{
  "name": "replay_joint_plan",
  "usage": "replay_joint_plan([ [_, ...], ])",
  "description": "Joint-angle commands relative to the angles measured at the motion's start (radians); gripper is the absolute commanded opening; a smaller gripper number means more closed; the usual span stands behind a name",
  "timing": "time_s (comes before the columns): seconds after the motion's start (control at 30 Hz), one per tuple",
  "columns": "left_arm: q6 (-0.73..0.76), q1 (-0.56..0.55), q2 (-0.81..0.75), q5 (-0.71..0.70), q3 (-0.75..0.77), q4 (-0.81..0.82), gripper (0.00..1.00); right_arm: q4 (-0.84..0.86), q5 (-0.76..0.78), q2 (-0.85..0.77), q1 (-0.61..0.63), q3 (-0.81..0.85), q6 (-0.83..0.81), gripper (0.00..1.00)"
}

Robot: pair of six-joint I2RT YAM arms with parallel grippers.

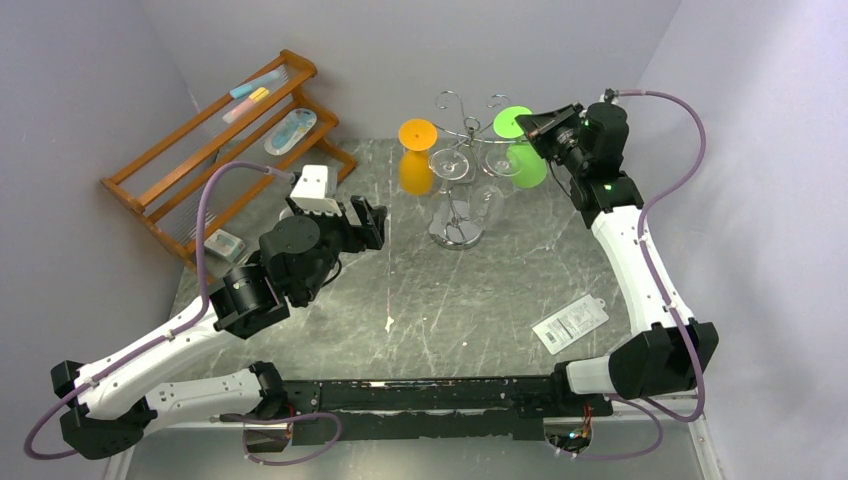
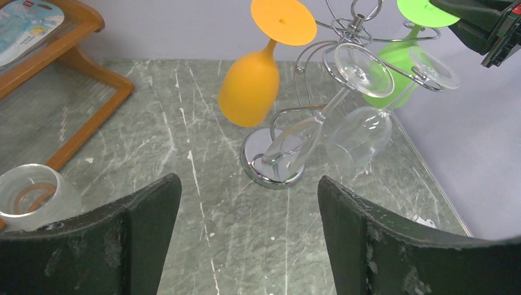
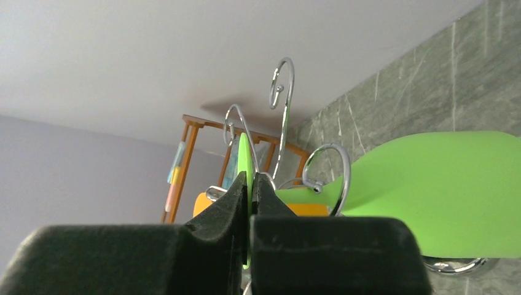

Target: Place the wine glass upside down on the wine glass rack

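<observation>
We have the green glass (image 1: 525, 160) inverted at the rack (image 2: 273, 163), bowl down and foot up among the wire arms on the rack's right side. Our right gripper (image 3: 250, 184) is clamped on the thin foot, which shows edge-on as a green sliver between the black pads. Our left gripper (image 2: 249, 184) hangs over the table (image 1: 450, 300) well apart from the rack, its fingers wide apart and holding nothing.

We judge the task nearly done: the glass is turned over and carried up to the arms. We cannot tell whether the stem sits fully in a loop. What seems left is to settle it, let go and back away.

The green glass looks opaque and matte, with a flat round foot and a rounded bowl. An orange glass (image 1: 416, 170) of the same make hangs on the left side, and two clear glasses (image 2: 359, 132) hang tilted between them. The rack is thin bright wire ending in curls, on a round mirror-like base. The table has a grey, veined, stone-like surface.
</observation>
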Motion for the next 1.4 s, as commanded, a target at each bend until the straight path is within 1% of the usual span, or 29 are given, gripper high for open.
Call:
replay_joint_plan([
  [0.0, 0.023, 0.005, 0.003, -0.009, -0.004, -0.015, 0.86, -0.011, 0.062, -0.032, -0.011, -0.019, 0.000, 0.00],
  [0.4, 0.019, 0.020, 0.025, 0.008, -0.001, -0.026, 0.87, 0.009, 0.135, -0.092, -0.013, -0.055, -0.016, 0.00],
  [0.57, 0.015, 0.024, 0.024, 0.011, -0.003, -0.030, 0.87, 0.014, 0.169, -0.068, -0.015, -0.042, -0.049, 0.00],
  [0.87, 0.007, 0.028, 0.006, 0.006, -0.008, -0.044, 0.87, 0.045, 0.150, -0.003, -0.017, -0.010, -0.136, 0.00],
  [1.03, 0.007, 0.028, 0.004, 0.005, -0.010, -0.049, 0.87, 0.044, 0.142, 0.026, -0.027, 0.006, -0.155, 0.10],
  [1.13, 0.005, 0.029, 0.003, 0.004, -0.010, -0.051, 0.87, 0.048, 0.142, 0.042, -0.033, 0.013, -0.167, 0.10],
  [1.2, 0.005, 0.029, 0.002, 0.004, -0.010, -0.053, 0.87, 0.047, 0.114, 0.051, -0.037, 0.021, -0.173, 0.11],
  [1.27, 0.005, 0.029, 0.000, 0.003, -0.010, -0.055, 0.87, 0.038, 0.106, 0.059, -0.039, 0.036, -0.179, 0.17],
  [1.37, 0.004, 0.029, 0.000, 0.000, -0.012, -0.057, 0.87, 0.029, 0.105, 0.063, -0.041, 0.045, -0.188, 0.31],
])
